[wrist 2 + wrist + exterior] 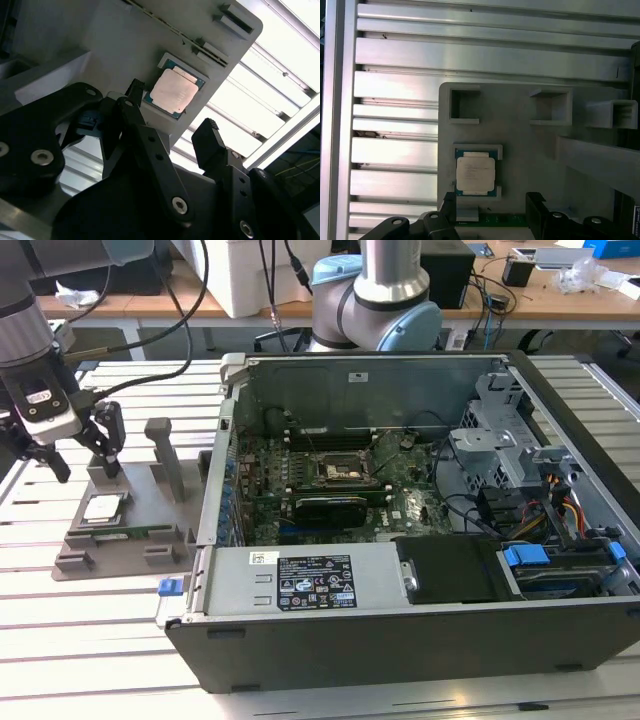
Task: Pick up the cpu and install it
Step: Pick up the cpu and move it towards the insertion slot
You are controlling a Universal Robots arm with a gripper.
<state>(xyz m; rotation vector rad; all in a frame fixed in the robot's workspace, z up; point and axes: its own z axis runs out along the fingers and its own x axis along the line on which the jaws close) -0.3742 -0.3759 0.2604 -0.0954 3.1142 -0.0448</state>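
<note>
The cpu [103, 508] is a small square chip with a silver top, lying flat in a recess of the grey fixture [150, 502] at the exterior view's left. My gripper [85, 470] hangs open a little above it, its black fingers spread and nothing between them. In the second wrist view the cpu [174, 92] shows just past the gripper [171, 106]. In the first wrist view the cpu [475, 172] lies close to the gripper [491, 200]. The black socket [340, 472] sits on the motherboard inside the open computer case [400, 620].
Grey upright posts [165, 455] rise from the fixture beside the gripper. A green memory stick [130, 533] lies across the fixture's middle. Cables, drive bays and a power supply [310, 580] crowd the case. The table [100, 640] is made of slatted aluminium profiles.
</note>
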